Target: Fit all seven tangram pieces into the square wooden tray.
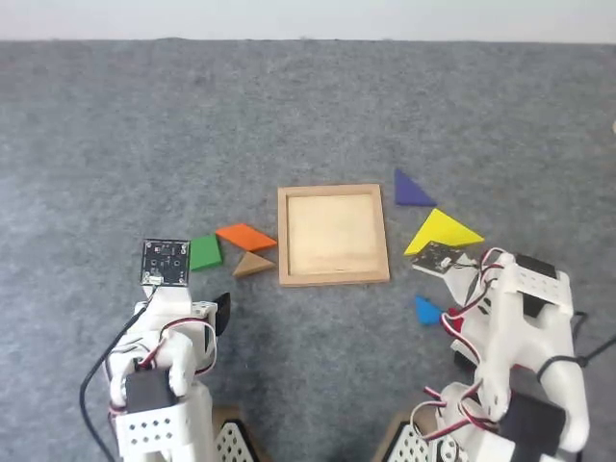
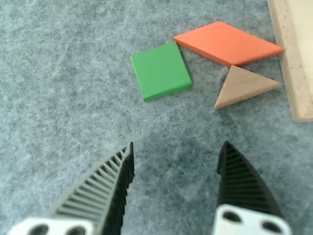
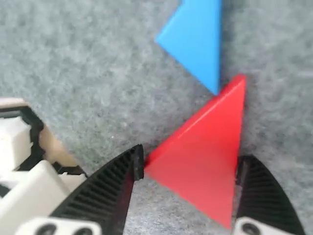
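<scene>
I see the tray [image 1: 333, 279] empty, nothing fitted; my left hand [image 2: 176, 147] is released, my right hand [image 3: 190, 156] grasps the red triangle [image 3: 205, 161].

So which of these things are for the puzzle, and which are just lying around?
For the puzzle: wooden tray, green square, orange parallelogram, tan triangle, purple triangle, yellow triangle, blue triangle, red triangle.

Just there: grey mat under it all.
</scene>
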